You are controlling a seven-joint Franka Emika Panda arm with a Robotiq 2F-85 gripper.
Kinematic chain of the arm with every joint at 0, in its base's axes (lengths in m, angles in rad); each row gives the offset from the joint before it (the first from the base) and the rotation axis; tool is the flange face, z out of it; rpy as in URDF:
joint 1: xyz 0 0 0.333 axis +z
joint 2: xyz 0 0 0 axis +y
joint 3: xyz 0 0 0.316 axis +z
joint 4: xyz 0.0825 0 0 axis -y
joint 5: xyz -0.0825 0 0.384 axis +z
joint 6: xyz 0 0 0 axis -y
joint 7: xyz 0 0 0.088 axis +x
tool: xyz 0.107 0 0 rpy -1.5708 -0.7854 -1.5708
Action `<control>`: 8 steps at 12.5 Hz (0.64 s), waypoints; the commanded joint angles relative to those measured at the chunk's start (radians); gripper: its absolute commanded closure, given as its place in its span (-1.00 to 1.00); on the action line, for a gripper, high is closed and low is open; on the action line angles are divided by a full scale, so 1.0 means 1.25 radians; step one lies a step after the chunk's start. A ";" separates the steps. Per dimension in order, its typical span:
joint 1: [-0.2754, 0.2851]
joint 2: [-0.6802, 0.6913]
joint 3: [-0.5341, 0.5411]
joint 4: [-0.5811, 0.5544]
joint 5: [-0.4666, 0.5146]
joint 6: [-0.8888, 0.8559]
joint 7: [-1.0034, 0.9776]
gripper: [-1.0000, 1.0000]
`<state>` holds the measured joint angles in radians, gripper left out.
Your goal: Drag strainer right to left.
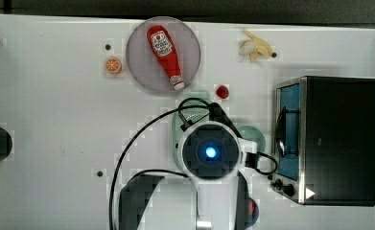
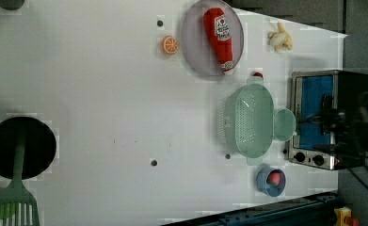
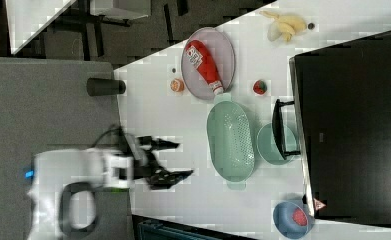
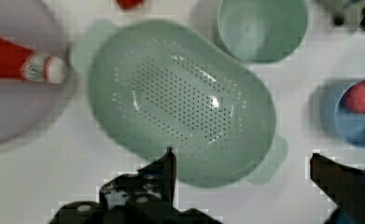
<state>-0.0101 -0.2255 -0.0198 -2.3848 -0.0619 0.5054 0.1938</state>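
Observation:
The strainer [image 2: 250,120] is a pale sage-green oval colander with a dotted inside and a small tab handle at each end. It stands on the white table between the grey plate and the blue bowl, also seen as the strainer [image 3: 230,140] and the strainer [image 4: 180,100]. In the top view my arm [image 1: 209,152] covers most of the strainer [image 1: 191,115]. My gripper [image 4: 241,156] is open and holds nothing, its two dark fingers spread over the strainer's rim near one tab handle. In the right view, the gripper [image 3: 184,159] hangs clear of the strainer, not touching it.
A smooth mint-green cup [image 2: 284,125] touches the strainer's side toward the toaster oven [image 1: 324,139]. The grey plate [image 1: 142,67] carries a ketchup bottle [image 1: 166,55]. A strawberry [image 1: 222,91], a blue bowl [image 2: 271,181], a banana [image 1: 256,48], an orange slice [image 1: 112,65] and a black pan [image 2: 20,148] lie around.

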 commanded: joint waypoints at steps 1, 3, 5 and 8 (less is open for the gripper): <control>-0.011 0.014 0.000 -0.046 0.012 0.117 0.166 -1.00; -0.010 0.082 0.004 -0.071 0.012 0.204 0.280 -1.00; -0.010 0.160 0.009 -0.081 0.012 0.274 0.342 -1.00; -0.010 0.277 0.010 -0.081 0.012 0.373 0.353 -1.00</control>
<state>-0.0211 0.1054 0.0070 -2.4746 -0.0412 0.9521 0.5586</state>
